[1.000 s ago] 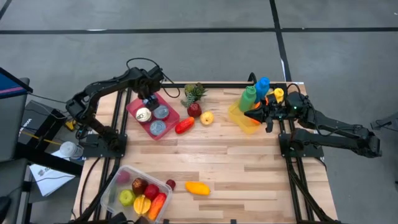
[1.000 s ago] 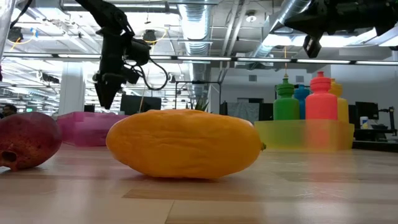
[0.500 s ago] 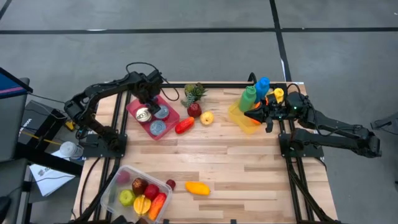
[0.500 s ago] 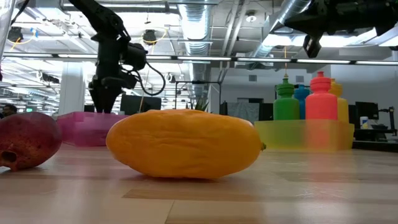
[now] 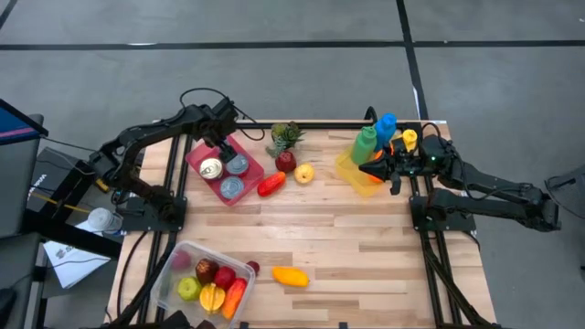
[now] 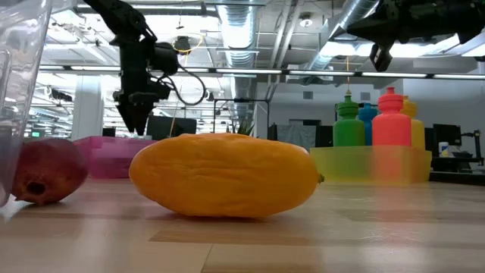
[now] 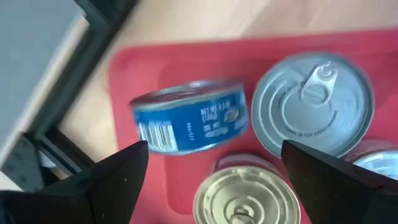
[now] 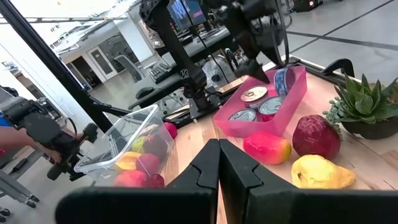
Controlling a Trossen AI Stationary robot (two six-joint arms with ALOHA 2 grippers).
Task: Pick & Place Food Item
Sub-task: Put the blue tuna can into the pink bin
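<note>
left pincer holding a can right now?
No. The left pincer is open above the pink tray, its fingers either side of the blue-label can, not touching it.

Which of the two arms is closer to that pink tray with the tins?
The left. Its tool hangs open right over the pink tray and its tins. The right tool is shut, far across the table by the yellow bin of bottles.

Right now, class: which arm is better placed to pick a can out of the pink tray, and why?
Probably the left. Its claw hangs open directly over the cans in the pink tray. The right claw is shut, far across the table beside the yellow bin of bottles.
</note>
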